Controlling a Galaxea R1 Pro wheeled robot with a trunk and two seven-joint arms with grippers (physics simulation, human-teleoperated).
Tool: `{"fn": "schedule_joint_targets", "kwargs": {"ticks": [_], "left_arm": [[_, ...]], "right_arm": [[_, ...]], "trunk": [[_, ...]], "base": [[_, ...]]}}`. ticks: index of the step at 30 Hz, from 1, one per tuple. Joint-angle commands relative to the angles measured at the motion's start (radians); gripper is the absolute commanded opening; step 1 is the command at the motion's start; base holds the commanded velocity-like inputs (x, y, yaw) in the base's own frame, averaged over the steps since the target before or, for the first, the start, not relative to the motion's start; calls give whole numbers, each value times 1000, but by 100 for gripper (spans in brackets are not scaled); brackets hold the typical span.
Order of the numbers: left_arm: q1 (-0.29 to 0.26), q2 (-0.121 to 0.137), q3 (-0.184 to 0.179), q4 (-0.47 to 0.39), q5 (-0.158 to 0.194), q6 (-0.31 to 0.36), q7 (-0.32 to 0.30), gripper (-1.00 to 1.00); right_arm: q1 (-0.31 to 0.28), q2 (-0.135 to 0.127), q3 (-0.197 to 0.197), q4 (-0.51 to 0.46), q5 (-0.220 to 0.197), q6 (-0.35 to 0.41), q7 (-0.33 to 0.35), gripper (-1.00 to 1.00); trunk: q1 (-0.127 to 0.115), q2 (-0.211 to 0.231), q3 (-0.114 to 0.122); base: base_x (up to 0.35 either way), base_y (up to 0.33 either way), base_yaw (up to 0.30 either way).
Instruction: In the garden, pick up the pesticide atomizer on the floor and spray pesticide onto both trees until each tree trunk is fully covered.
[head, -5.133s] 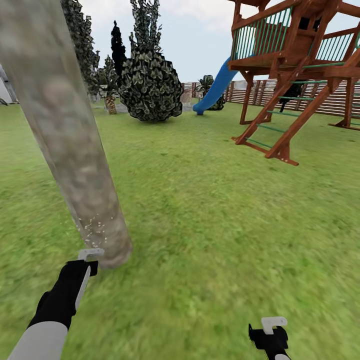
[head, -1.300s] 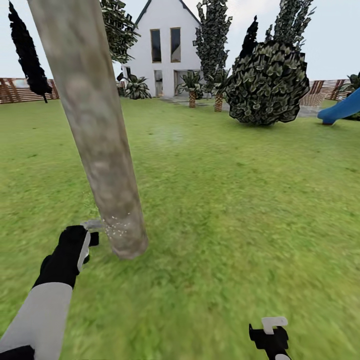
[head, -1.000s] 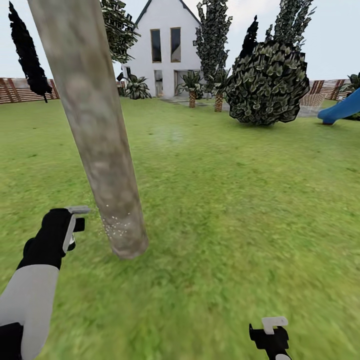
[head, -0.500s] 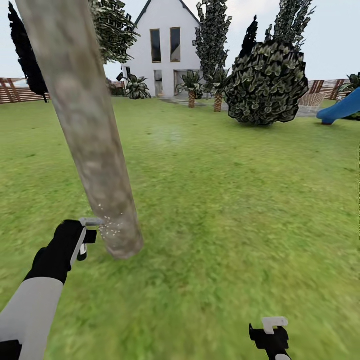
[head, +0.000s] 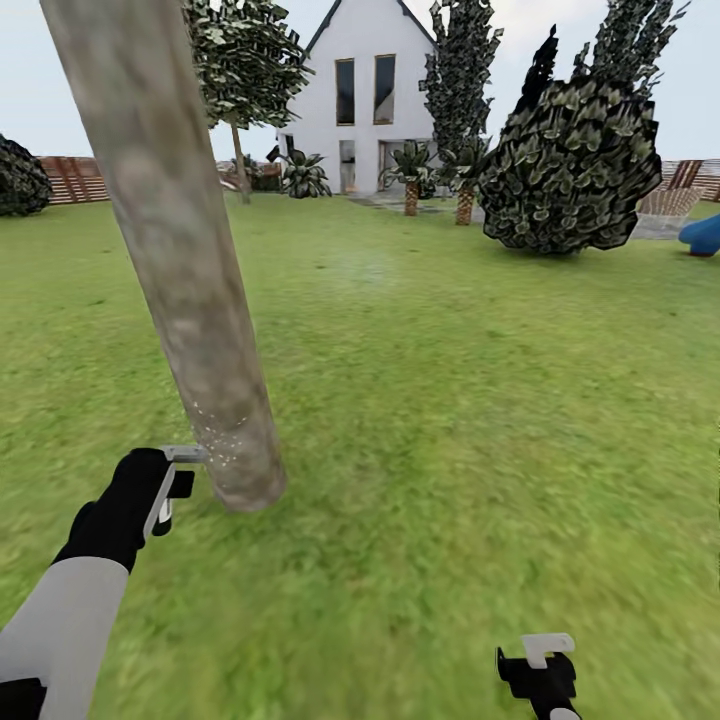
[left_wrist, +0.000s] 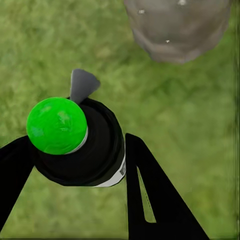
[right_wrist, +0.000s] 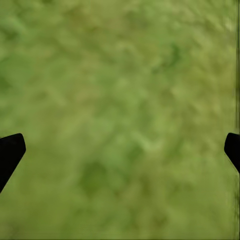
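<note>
A thick mottled grey-brown tree trunk (head: 190, 280) leans up from the grass at the left of the head view, with white specks of spray near its base (head: 225, 440). My left gripper (head: 165, 480) is shut on the pesticide atomizer (left_wrist: 80, 142), a black can with a green cap and a grey nozzle. The nozzle points at the trunk's base (left_wrist: 175, 27), a short gap away. My right gripper (head: 540, 665) hangs low at the front right, open over bare grass (right_wrist: 120, 120), holding nothing.
The lawn (head: 450, 400) stretches wide to the right of the trunk. Far back stand a white house (head: 365, 95), a big leafy bush (head: 570, 165), thin dark trees, a brown slat fence (head: 70, 178) and a blue slide's end (head: 703, 235).
The head view has swung slightly, shifting house and bush to the right. My left gripper with the atomizer pulled away from the trunk a second ago and is back near the base.
</note>
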Motion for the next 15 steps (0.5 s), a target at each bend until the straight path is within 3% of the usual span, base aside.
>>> {"fn": "schedule_joint_targets", "kwargs": {"ticks": [1,10,15], "left_arm": [[-1,0,0,-1,-4,5,0,-100],[-1,-1,1,-1,-5,6,1,-100],[-1,1,8,-3,-5,6,2,-100]], "right_arm": [[0,0,8,0,-5,-2,-4,100],[0,0,8,0,-3,-2,-4,100],[0,2,8,0,-3,-2,-4,100]], "trunk": [[0,0,-1],[0,0,-1],[0,0,-1]], "base": [[7,-273,13],[1,-273,5],[0,-273,223]]}}
